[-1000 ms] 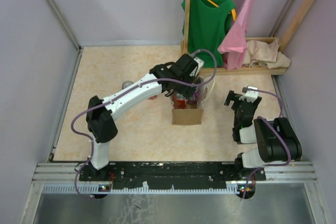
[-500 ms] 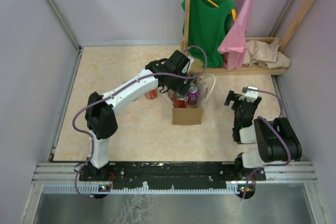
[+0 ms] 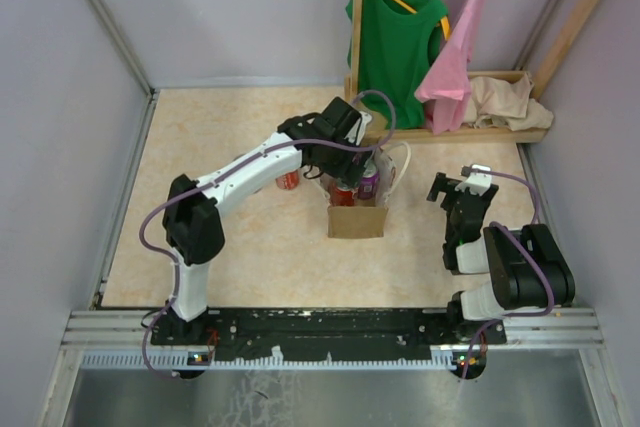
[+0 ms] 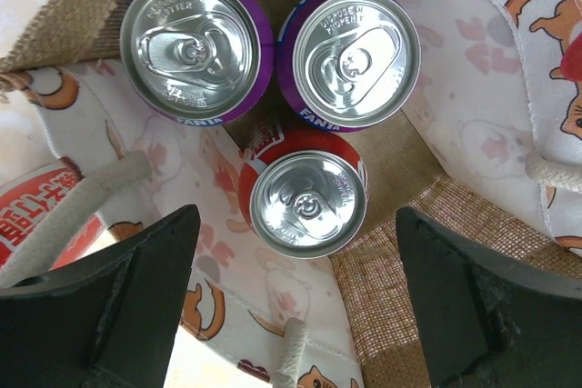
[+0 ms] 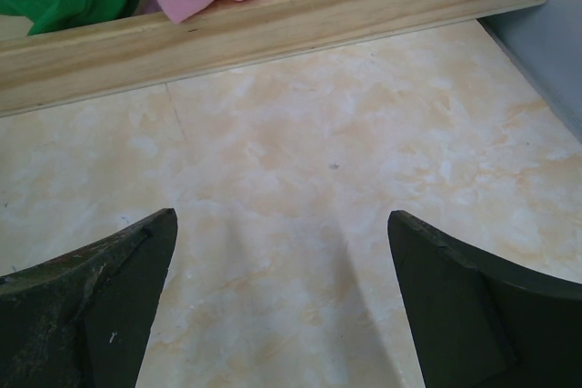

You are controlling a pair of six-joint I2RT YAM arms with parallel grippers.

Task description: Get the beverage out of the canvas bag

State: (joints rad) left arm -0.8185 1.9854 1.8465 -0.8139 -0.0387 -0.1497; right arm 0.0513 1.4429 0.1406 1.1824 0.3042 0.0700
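One red can (image 4: 307, 203) in canvas bag (image 4: 400, 256), centered below spread left end effector (image 4: 296, 220).

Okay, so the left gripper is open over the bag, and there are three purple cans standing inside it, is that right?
Not quite. The left gripper is open over the canvas bag and three cans stand inside it, but only two are purple cans; the third is a red can. The left wrist view, looking straight down on their tops, shows this.
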